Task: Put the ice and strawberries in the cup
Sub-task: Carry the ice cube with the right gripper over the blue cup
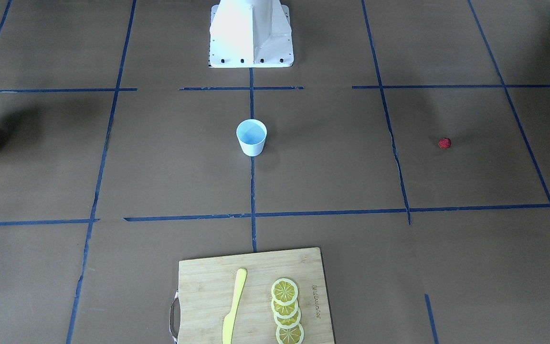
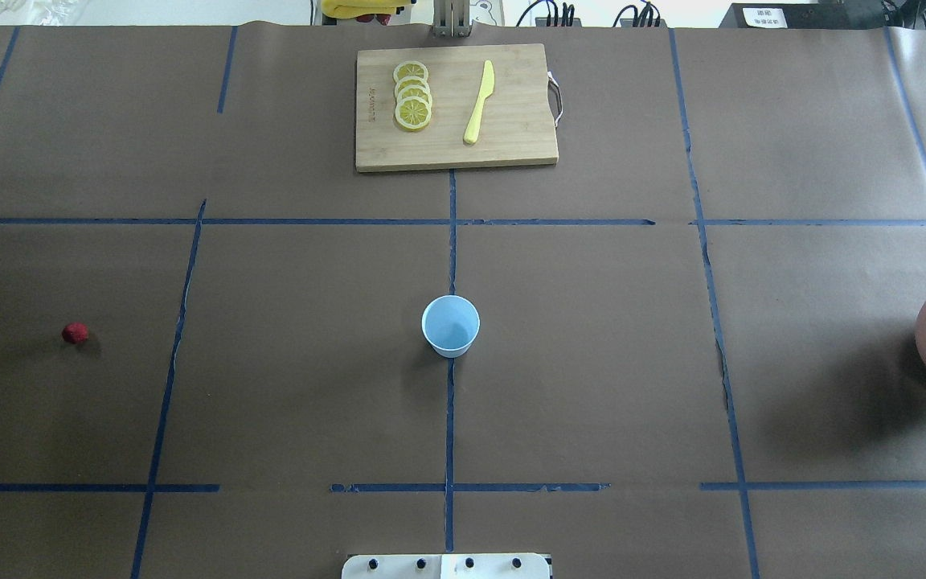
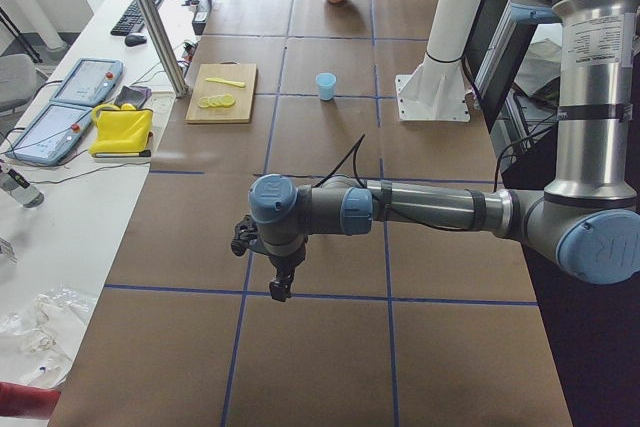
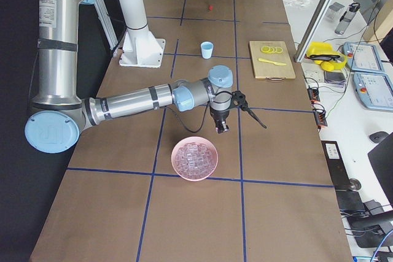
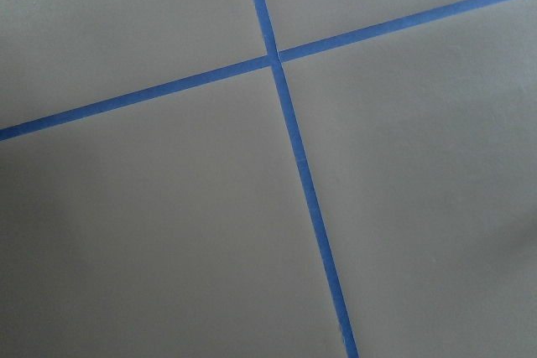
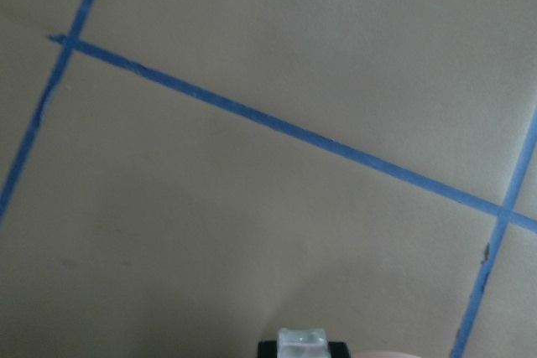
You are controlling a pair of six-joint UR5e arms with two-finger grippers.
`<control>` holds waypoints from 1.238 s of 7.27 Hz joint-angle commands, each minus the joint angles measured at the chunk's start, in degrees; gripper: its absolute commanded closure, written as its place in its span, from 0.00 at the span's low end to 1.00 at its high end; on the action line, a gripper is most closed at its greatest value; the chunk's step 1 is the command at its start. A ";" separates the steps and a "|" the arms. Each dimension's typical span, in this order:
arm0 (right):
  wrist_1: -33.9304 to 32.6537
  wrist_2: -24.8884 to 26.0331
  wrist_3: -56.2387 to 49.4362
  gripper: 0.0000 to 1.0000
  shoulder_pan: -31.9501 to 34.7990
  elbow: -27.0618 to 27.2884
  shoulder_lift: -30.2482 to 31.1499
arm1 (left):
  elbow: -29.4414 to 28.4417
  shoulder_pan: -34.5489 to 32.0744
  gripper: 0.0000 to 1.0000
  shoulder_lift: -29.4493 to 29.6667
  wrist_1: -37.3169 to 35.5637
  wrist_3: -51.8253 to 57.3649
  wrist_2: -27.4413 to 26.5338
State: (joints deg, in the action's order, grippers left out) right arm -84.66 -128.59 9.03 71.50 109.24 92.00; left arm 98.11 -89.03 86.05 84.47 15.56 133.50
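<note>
Apparently my right claw (image 4: 220,128) is pinching one ice cube (image 6: 302,343), glimpsed only at the wrist view's bottom edge; it hangs just beside the bowl (image 4: 173,159), ready to carry toward the cup (image 2: 451,326), standing empty at the middle of the table (image 2: 592,386); the strawberry (image 2: 75,333) waits well apart on the left claw (image 3: 283,290)'s side; whether that claw is open I cannot tell.
</note>
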 commanded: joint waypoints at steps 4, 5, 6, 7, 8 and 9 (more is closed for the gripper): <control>-2.17 8.58 37.82 0.99 -22.22 3.00 -18.93 | 0.68 0.00 0.00 0.09 0.09 0.00 0.00; -2.35 13.14 44.25 0.99 -28.11 2.39 -22.18 | 0.68 0.00 0.00 0.09 0.09 0.00 0.09; -5.22 17.28 49.10 1.00 -32.35 1.42 -27.00 | 0.68 0.00 0.00 0.09 0.09 0.08 0.09; -10.21 20.28 52.89 0.99 -35.79 -0.15 -32.97 | 0.68 0.00 0.00 0.09 0.09 0.08 0.09; -11.39 24.22 57.28 0.99 -39.13 -3.30 -37.81 | 0.68 0.09 0.00 0.09 0.00 0.08 0.00; -11.49 27.48 62.11 0.99 -41.94 -6.29 -41.51 | 0.68 0.00 0.00 0.09 0.00 0.08 0.09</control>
State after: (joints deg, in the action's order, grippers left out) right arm -94.99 -105.50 65.23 33.49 106.51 55.87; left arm 98.79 -89.00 86.13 84.50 15.64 133.55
